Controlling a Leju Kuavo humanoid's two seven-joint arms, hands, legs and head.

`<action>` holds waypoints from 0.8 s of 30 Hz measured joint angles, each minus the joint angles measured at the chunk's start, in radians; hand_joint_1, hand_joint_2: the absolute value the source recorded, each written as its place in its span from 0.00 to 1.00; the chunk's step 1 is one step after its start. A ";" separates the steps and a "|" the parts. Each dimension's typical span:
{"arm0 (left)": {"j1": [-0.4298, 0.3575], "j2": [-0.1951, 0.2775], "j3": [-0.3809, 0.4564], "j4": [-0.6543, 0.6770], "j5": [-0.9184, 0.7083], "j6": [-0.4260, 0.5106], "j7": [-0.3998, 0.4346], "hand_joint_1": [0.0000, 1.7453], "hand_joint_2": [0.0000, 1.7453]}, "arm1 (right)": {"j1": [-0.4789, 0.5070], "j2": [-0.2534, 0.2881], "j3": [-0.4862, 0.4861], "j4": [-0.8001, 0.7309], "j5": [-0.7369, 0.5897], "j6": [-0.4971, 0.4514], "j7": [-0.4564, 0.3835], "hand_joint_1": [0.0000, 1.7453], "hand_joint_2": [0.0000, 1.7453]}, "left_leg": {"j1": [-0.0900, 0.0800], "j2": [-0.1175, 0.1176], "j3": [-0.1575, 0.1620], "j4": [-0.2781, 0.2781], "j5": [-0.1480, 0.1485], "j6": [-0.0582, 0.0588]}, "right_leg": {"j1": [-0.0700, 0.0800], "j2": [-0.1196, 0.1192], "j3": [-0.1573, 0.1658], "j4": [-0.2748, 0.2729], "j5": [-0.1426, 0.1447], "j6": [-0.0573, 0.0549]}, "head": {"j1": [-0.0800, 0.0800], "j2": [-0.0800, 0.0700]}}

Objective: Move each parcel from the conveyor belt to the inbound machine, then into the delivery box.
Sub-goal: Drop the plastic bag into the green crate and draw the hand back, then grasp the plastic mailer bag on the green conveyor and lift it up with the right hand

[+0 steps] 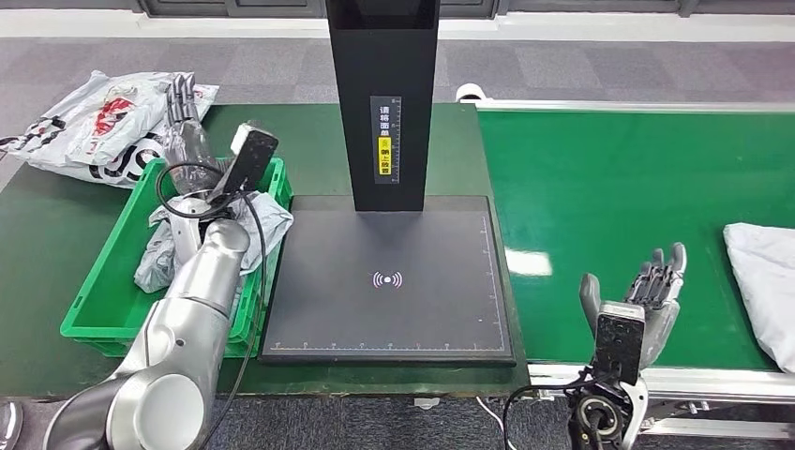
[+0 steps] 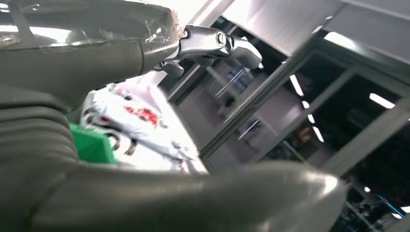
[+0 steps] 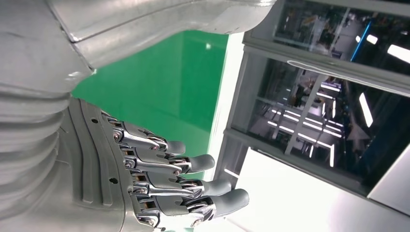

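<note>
**Next parcel waits on the belt**

The green conveyor belt (image 1: 619, 187) carries a white parcel (image 1: 764, 281) near its edge. The black inbound machine (image 1: 387, 281) sits bare. One grey parcel (image 1: 253, 220) lies in the green delivery box (image 1: 98, 305). The right hand (image 1: 652, 295) is open beside the white parcel, probably ready to reach. The left hand (image 1: 187, 117), over the box, holds nothing, fingers straight.

Dark green worktop (image 1: 56, 234) at left, carrying a green crate (image 1: 112, 281) with a grey bag (image 1: 267, 220) inside, a heap of white printed bags (image 1: 89, 127) at the far left corner, and the black scanner platform (image 1: 389, 281) with its upright black column (image 1: 384, 94). Bright green conveyor belt (image 1: 609, 187) adjoining at right, bearing a white parcel (image 1: 764, 281) near the right edge.
</note>
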 joint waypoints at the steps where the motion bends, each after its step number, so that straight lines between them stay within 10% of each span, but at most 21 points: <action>1: -0.001 -0.012 0.000 -0.003 -0.009 -0.001 0.004 0.00 0.00 | 0.002 0.000 0.000 -0.005 -0.002 -0.003 0.001 0.00 1.00 | 0.000 0.000 0.000 0.000 0.000 0.000 | 0.000 0.000 0.000 0.000 0.000 0.000 | 0.000 0.000; 3: -0.003 -0.032 0.000 0.003 -0.002 -0.001 0.003 0.00 0.00 | 0.005 0.000 0.000 -0.013 -0.006 -0.009 0.003 0.00 1.00 | 0.000 0.000 0.000 0.000 0.000 0.000 | 0.000 0.000 0.000 0.000 0.000 0.000 | 0.000 0.000; 7: -0.009 -0.055 0.000 0.021 0.048 -0.038 -0.021 0.00 1.00 | 0.010 0.000 0.000 -0.024 -0.008 -0.011 0.006 0.00 1.00 | 0.000 0.001 0.000 0.000 0.000 0.000 | 0.000 0.001 -0.001 0.000 0.000 0.000 | 0.000 0.000; 12: -0.015 -0.084 -0.003 0.080 0.311 -0.328 -0.134 0.00 1.00 | 0.012 0.000 -0.012 -0.029 0.017 -0.001 0.005 0.00 1.00 | 0.000 0.001 0.000 0.000 0.000 0.000 | 0.000 0.000 -0.001 0.000 0.000 0.000 | 0.000 0.000; 14: -0.008 -0.097 -0.021 0.105 0.475 -0.439 -0.175 0.00 1.00 | 0.012 0.000 -0.028 -0.028 0.040 0.005 0.004 0.00 0.50 | 0.000 0.001 0.000 0.000 0.000 0.000 | 0.000 0.001 -0.001 0.000 0.000 0.000 | 0.000 0.000; 16: 0.006 -0.104 -0.080 0.117 0.667 -0.493 -0.193 0.00 1.00 | 0.007 0.000 -0.048 -0.023 0.067 0.008 0.003 0.00 0.50 | 0.000 0.003 0.000 0.000 -0.001 0.000 | 0.000 0.002 -0.002 0.000 0.000 0.000 | 0.000 0.000; 18: 0.030 -0.107 -0.214 0.120 0.908 -0.512 -0.194 0.00 1.00 | -0.004 -0.001 -0.077 -0.004 0.107 0.005 0.003 0.00 1.00 | -0.001 0.003 0.000 0.000 -0.001 0.000 | -0.001 0.002 -0.002 0.000 0.000 0.000 | 0.000 0.000; 24: 0.135 -0.100 -0.593 0.114 1.187 -0.472 -0.205 0.00 1.00 | -0.136 -0.040 -0.105 0.275 0.194 -0.107 -0.065 0.00 1.00 | -0.001 0.004 -0.002 -0.001 -0.001 0.000 | 0.000 0.003 -0.001 0.000 0.001 0.001 | 0.000 0.000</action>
